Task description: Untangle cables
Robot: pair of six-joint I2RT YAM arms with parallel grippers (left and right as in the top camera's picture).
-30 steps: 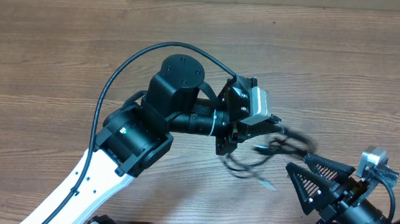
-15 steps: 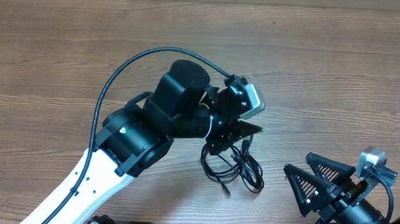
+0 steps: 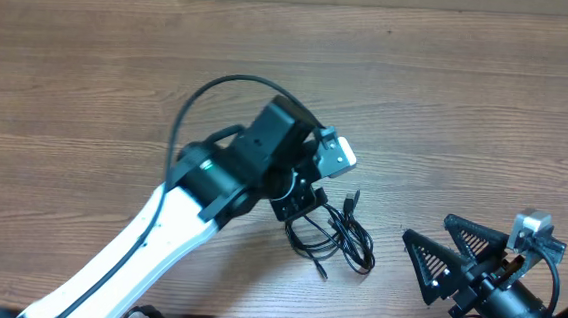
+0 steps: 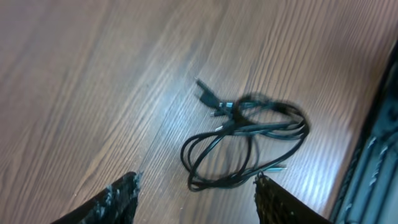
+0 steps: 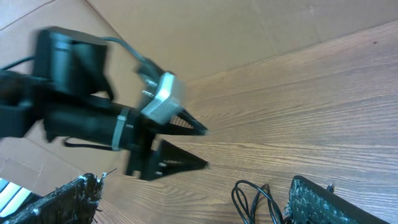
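The cables (image 3: 334, 238) are thin black cords lying in one loose tangle of loops on the wooden table; a small plug (image 3: 352, 198) sticks out at the top. In the left wrist view the cables (image 4: 249, 134) lie ahead of my left gripper (image 4: 196, 178), which is open and holds nothing. Overhead, the left gripper (image 3: 306, 203) hangs just left of the heap. My right gripper (image 3: 427, 227) stands open to the right of the heap, apart from it. Its wrist view has the cables (image 5: 255, 199) low between the wide fingers (image 5: 311, 199), and the left gripper (image 5: 186, 146) behind them.
The table (image 3: 468, 112) is bare brown wood. A thick black wire (image 3: 219, 84) arcs over the left arm. A cardboard wall (image 5: 249, 31) stands behind the table's far edge. The table's front edge runs close below the heap.
Both grippers have opened. The cables, a second ago lifted and blurred at the left gripper, have dropped into a heap on the table. The left arm has swung back leftward.
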